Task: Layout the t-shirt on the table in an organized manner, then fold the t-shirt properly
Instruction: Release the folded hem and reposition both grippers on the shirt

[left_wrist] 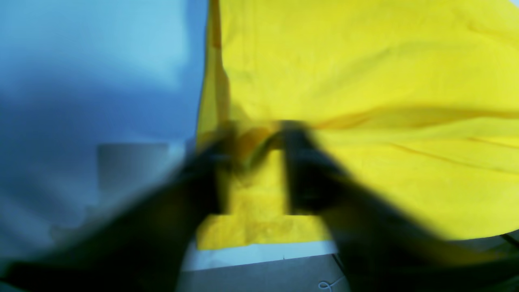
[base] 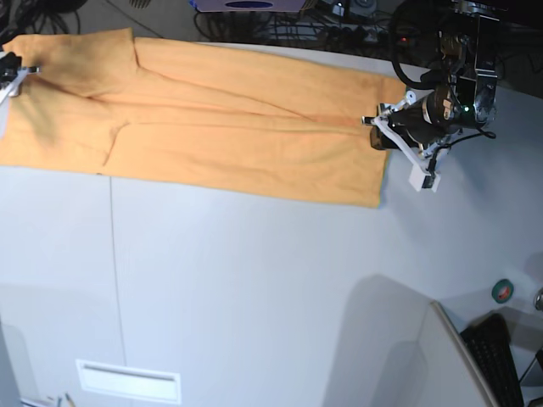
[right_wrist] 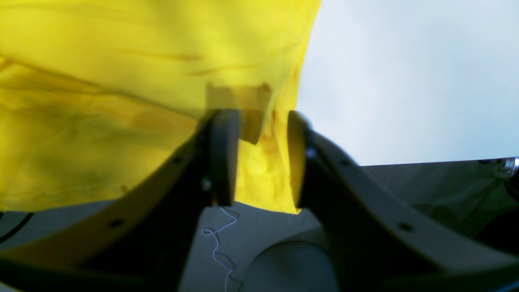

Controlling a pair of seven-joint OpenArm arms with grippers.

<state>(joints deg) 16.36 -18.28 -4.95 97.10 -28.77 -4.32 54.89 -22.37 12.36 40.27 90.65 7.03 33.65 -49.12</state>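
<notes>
The t-shirt (base: 212, 127) lies stretched in a long orange band across the far part of the table (base: 254, 280), folded lengthwise with soft creases. At its right end is my left gripper (base: 392, 140). The left wrist view is blurred, but there the left gripper (left_wrist: 253, 166) has its jaws apart over the shirt's edge (left_wrist: 365, 81), beside bare table (left_wrist: 81, 61). My right gripper (base: 10, 75) is at the shirt's left end. In the right wrist view the right gripper (right_wrist: 259, 158) is open, with shirt cloth (right_wrist: 121, 81) showing in the gap and table (right_wrist: 405, 81) to the right.
Cables and equipment (base: 339, 21) crowd the space past the table's far edge. A thin dark seam (base: 114, 254) runs down the tabletop, with a white label (base: 127, 381) near the front. A small green-red disc (base: 503, 291) and a keyboard (base: 501, 360) sit at the lower right.
</notes>
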